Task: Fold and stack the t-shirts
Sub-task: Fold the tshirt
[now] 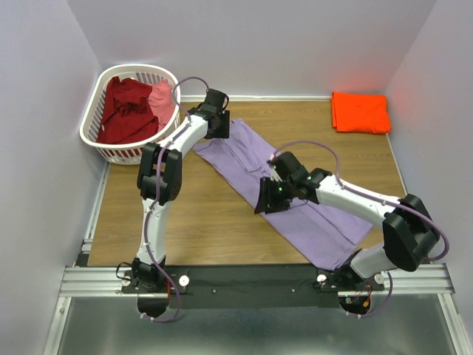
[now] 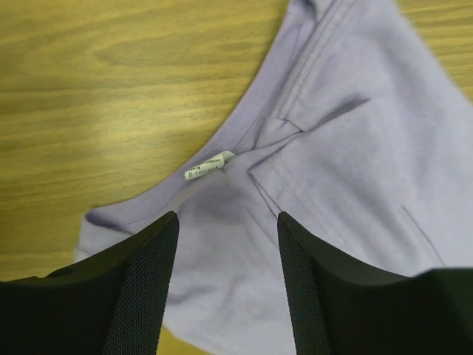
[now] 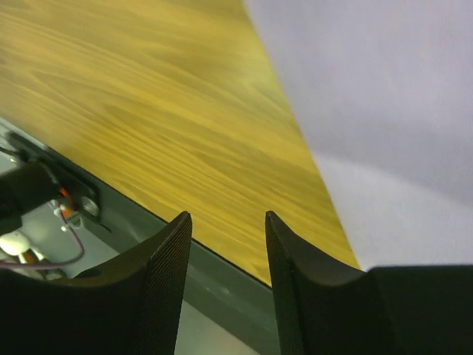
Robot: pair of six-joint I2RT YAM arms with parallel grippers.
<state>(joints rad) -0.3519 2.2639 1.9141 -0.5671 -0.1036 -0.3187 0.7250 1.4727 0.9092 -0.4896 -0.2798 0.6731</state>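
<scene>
A large lavender t-shirt (image 1: 295, 200) lies spread diagonally across the wooden table. My left gripper (image 1: 219, 130) hovers over its collar end. In the left wrist view that gripper (image 2: 228, 222) is open, the lavender cloth (image 2: 355, 148) and its white neck label (image 2: 209, 166) lying flat below the fingers. My right gripper (image 1: 264, 198) sits at the shirt's near-left edge. In the right wrist view it (image 3: 228, 218) is open with only bare table between the fingers, and the lavender cloth (image 3: 384, 96) lies off to the right. A folded orange t-shirt (image 1: 360, 112) rests at the far right.
A white slotted basket (image 1: 90, 118) stands at the far left corner and holds a dark red shirt (image 1: 126, 111) and a pink one (image 1: 161, 100). The table's grey metal front rail (image 3: 222, 288) runs just beyond the right fingers. Walls close in both sides.
</scene>
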